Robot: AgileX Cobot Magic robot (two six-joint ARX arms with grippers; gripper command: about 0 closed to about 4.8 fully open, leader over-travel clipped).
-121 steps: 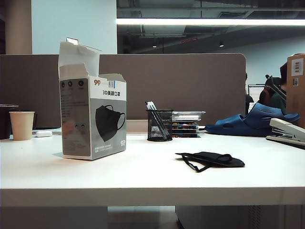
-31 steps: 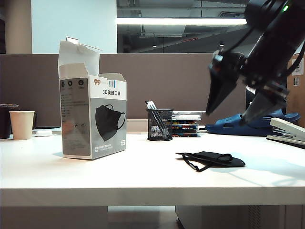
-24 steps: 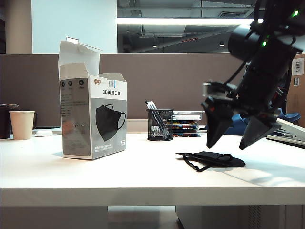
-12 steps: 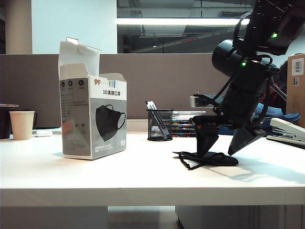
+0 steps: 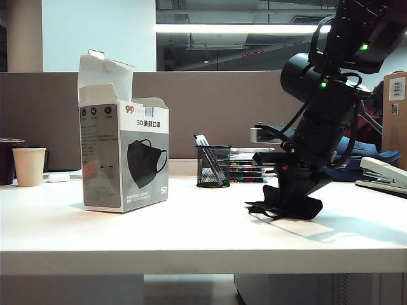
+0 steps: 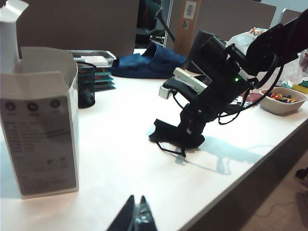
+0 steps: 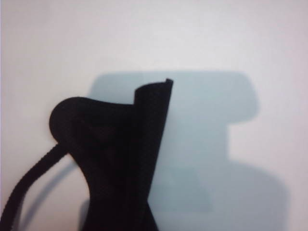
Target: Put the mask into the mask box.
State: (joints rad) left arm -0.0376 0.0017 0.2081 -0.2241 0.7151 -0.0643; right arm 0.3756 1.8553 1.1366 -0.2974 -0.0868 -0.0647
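- Mask [image 5: 287,204] lies on the white desk [image 5: 191,235], well right of the mask box [image 5: 124,159]; right gripper [image 5: 294,198] is down on it, clenched on the bunched fabric.
- Left gripper [image 6: 136,217] is clenched on nothing, raised well above the desk.
- Lift judgement: raise straight up, check the ear loop [image 7: 21,192] clears the desk, then carry above the upright box flaps.
- Right fingertips are hidden in black fabric; the box interior is not visible.
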